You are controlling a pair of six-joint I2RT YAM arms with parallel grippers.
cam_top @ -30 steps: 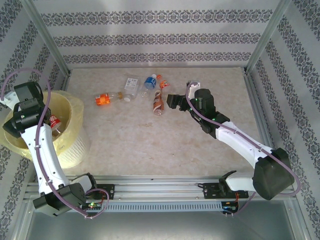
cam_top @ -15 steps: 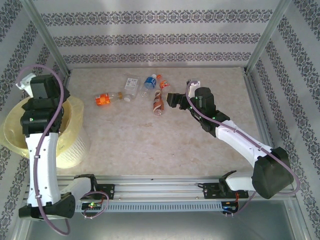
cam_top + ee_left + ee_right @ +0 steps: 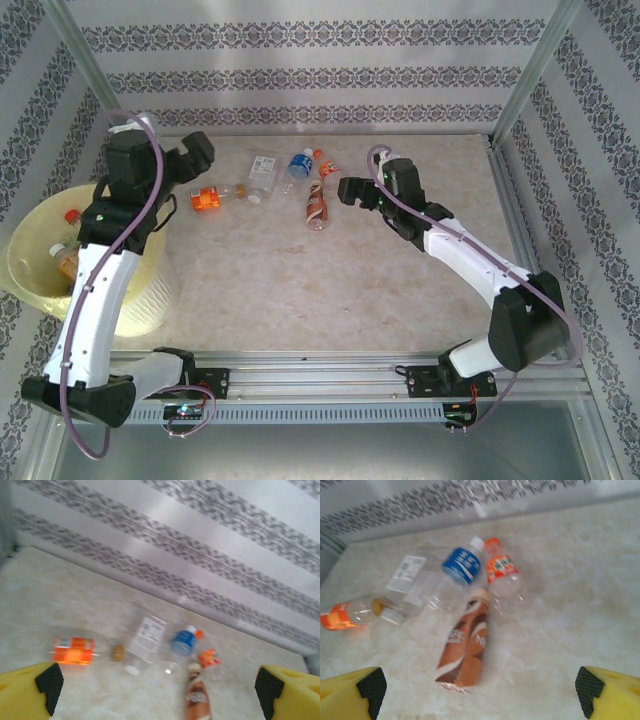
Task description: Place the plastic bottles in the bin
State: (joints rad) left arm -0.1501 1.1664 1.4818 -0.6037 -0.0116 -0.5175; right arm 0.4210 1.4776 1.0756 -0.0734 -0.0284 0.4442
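Several plastic bottles lie at the back of the table: an orange-labelled one (image 3: pixel 205 198), a clear white-labelled one (image 3: pixel 263 172), a blue-labelled one (image 3: pixel 300 163), an orange-capped one (image 3: pixel 327 166) and a brown one (image 3: pixel 317 204). The pale-yellow bin (image 3: pixel 35 285) stands at the left edge with bottles (image 3: pixel 66 258) inside. My left gripper (image 3: pixel 185 180) hovers open beside the orange-labelled bottle (image 3: pixel 73 649), holding nothing. My right gripper (image 3: pixel 358 186) is open just right of the brown bottle (image 3: pixel 464 647), which lies between its fingertips (image 3: pixel 370 687) in the right wrist view.
Metal frame posts (image 3: pixel 520 90) and patterned walls (image 3: pixel 300 80) close in the table on three sides. The rail (image 3: pixel 320 372) with both arm bases runs along the near edge. Bare tabletop (image 3: pixel 300 290) stretches in front of the bottles.
My left arm has swung from over the bin to the back of the table, near the orange-labelled bottle. My right gripper has barely moved, still just right of the brown bottle.
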